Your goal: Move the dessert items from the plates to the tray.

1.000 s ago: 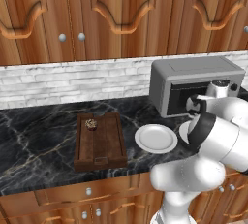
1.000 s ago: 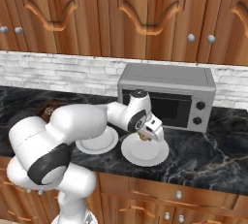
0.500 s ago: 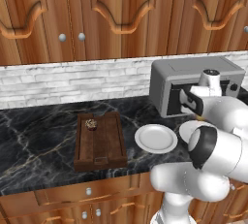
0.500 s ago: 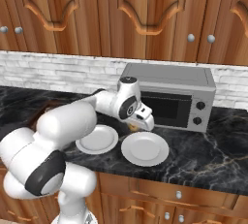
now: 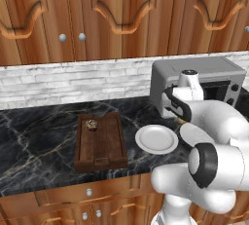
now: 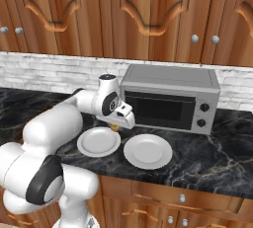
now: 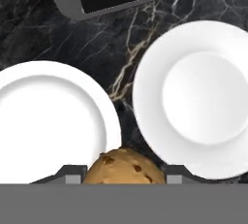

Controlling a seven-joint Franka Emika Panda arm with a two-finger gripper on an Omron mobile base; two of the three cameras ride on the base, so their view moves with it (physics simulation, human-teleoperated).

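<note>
My gripper point(image 6: 117, 125) hangs well above the counter, over the gap between the two white plates, shut on the tan-orange morsel point(image 7: 124, 166). That morsel point(image 6: 114, 128) peeks out below the fingers. Both plates are bare: the left plate point(image 6: 99, 141) and the right plate point(image 6: 147, 151), seen from above as the left plate point(image 7: 46, 121) and the right plate point(image 7: 203, 97). The dark wooden tray point(image 5: 100, 143) lies further left on the counter. The dark brown cupcake point(image 5: 91, 124) sits at the tray's far end. In the left base view the gripper point(image 5: 180, 120) is beside the nearer plate point(image 5: 156, 139).
A grey microwave point(image 6: 170, 98) stands right behind the plates, close to the gripper. The black marble counter point(image 5: 39, 131) stretches left of the tray. A white brick backsplash and wooden cabinets rise behind.
The gripper has risen from the right plate with the tan-orange morsel and swung left, to above the gap between the plates. That plate is now bare.
</note>
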